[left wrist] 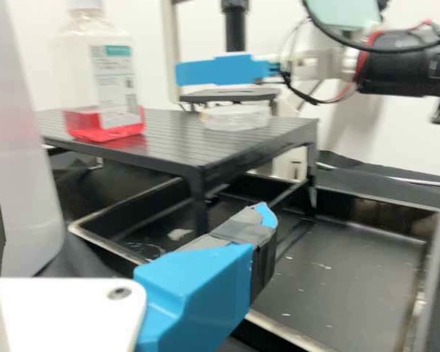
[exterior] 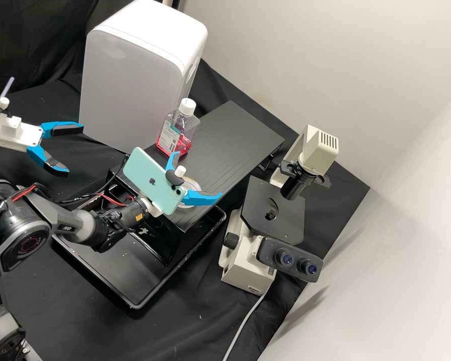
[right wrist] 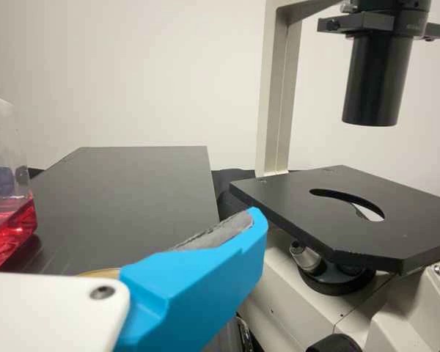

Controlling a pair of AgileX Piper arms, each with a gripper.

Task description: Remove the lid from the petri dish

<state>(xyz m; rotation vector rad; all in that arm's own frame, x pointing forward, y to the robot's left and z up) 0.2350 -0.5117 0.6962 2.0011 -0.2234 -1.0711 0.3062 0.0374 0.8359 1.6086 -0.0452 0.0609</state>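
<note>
A plain pale wall [exterior: 310, 50] rises behind the microscope [exterior: 275, 220]. The desk [exterior: 200, 326] under the microscope is draped in black cloth [exterior: 338, 183], and a big white box [exterior: 140, 65] stands well to its left.

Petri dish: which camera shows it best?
The left wrist view: the petri dish sits in plain sight on the black platform, seen from the side. In the high view the right pincer and its mounted phone hide most of it; the right wrist view gives at most a sliver.

No text is legible to me. The label [left wrist: 117, 79] on the bottle [left wrist: 103, 70], upper left of my left wrist view, carries print too blurred to read.
</note>
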